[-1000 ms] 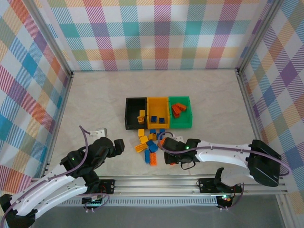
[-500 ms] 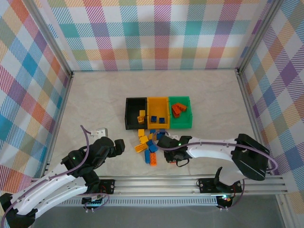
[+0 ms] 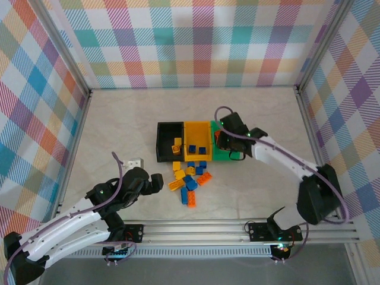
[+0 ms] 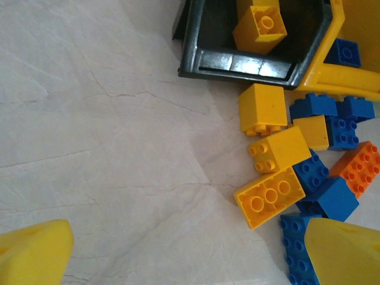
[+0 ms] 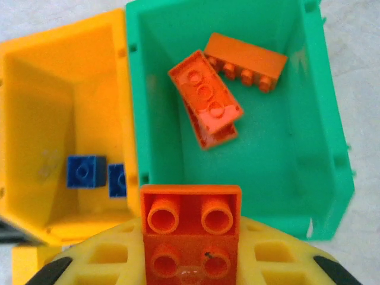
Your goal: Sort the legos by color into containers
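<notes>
The right gripper (image 5: 190,249) is clamped on a small orange studded plastic brick (image 5: 190,228), its four studs facing up between the yellow lattice fingers (image 5: 95,261). It hangs over the near edge of the green open-topped plastic bin (image 5: 320,148). Three longer orange bricks (image 5: 208,98) already lie in that bin, one leaning on another. At nine o'clock of the green bin, touching it, stands the yellow open-topped plastic bin (image 5: 35,119), with two small blue bricks (image 5: 86,171) on its floor. At nine o'clock of that one in turn, the black open-topped plastic bin (image 3: 160,142) holds at least one yellow brick (image 4: 261,27).

The left gripper (image 4: 190,261) has its jaws spread wide with nothing between them, low over the pale marbled table (image 4: 89,119). The loose pile (image 3: 189,181) sits at about two o'clock in its wrist view.

That pile lies at six o'clock of the yellow bin. It is mostly yellow and blue bricks, with one orange brick (image 3: 203,178) at its three o'clock edge and another at its six o'clock edge.

Each colour evidently has its bin, but more bricks lie loose than sorted, so the job looks less than half done. Orange seems nearest to finished. Most of the yellow and blue bricks are left.
</notes>
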`<action>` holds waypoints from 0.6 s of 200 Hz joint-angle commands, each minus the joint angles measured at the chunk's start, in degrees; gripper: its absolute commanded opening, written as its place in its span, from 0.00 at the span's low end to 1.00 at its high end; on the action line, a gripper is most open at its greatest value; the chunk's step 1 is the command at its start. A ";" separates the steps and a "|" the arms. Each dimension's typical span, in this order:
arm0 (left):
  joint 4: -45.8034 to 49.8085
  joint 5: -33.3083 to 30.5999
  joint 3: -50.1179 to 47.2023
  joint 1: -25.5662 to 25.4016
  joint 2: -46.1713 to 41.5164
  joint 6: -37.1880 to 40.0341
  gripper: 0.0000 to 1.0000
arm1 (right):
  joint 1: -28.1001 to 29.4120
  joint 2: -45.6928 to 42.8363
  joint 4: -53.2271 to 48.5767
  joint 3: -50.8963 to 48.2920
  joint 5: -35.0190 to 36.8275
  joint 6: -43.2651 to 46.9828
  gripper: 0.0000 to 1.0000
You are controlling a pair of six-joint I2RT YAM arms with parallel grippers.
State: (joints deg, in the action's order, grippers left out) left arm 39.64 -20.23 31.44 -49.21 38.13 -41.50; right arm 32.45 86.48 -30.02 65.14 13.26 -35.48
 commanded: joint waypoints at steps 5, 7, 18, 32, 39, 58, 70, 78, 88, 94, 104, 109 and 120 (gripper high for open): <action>-2.82 3.07 0.99 0.40 1.08 1.85 1.00 | -2.77 7.65 1.07 6.67 -4.07 3.24 0.27; -2.92 3.22 0.99 0.34 1.25 1.92 1.00 | -2.95 8.11 1.03 7.13 -4.19 3.23 0.29; -3.81 5.16 0.99 0.31 2.28 2.42 1.00 | -3.57 10.59 0.77 9.39 -4.87 2.89 0.39; -5.90 7.89 0.86 -0.29 4.03 2.77 0.99 | -4.05 12.02 0.40 11.01 -5.67 2.49 0.61; -7.20 8.77 0.66 -0.93 5.03 2.53 0.99 | -4.06 12.13 0.31 11.39 -5.74 2.29 0.69; -10.72 10.69 0.05 -3.80 8.82 1.85 0.98 | -4.06 10.38 0.71 10.35 -6.50 1.81 0.75; -12.97 10.91 -0.02 -6.43 12.09 1.49 0.98 | -4.06 8.29 1.63 8.44 -7.22 1.67 0.76; -14.49 10.56 0.08 -8.16 14.65 1.33 0.98 | -4.05 6.47 2.29 6.69 -7.45 1.55 0.76; -16.39 10.54 0.77 -10.42 18.37 1.20 0.96 | -3.97 4.75 2.73 4.92 -7.69 1.51 0.76; -17.57 10.56 1.25 -11.61 20.61 1.32 0.95 | -3.97 3.60 3.20 3.71 -7.78 1.49 0.76; -18.97 10.22 2.46 -13.36 24.23 1.28 0.92 | -3.97 1.83 3.39 2.04 -7.60 1.45 0.76; -19.61 10.20 3.13 -13.99 25.96 1.34 0.90 | -3.97 1.19 3.39 1.42 -7.62 1.48 0.76; -20.45 10.30 4.48 -15.46 29.18 1.70 0.85 | -3.97 -0.37 3.91 -0.02 -7.67 1.47 0.76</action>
State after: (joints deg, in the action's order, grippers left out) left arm 24.32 -10.52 32.14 -61.41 61.43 -40.32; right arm 28.51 90.00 -27.88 68.16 6.63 -33.65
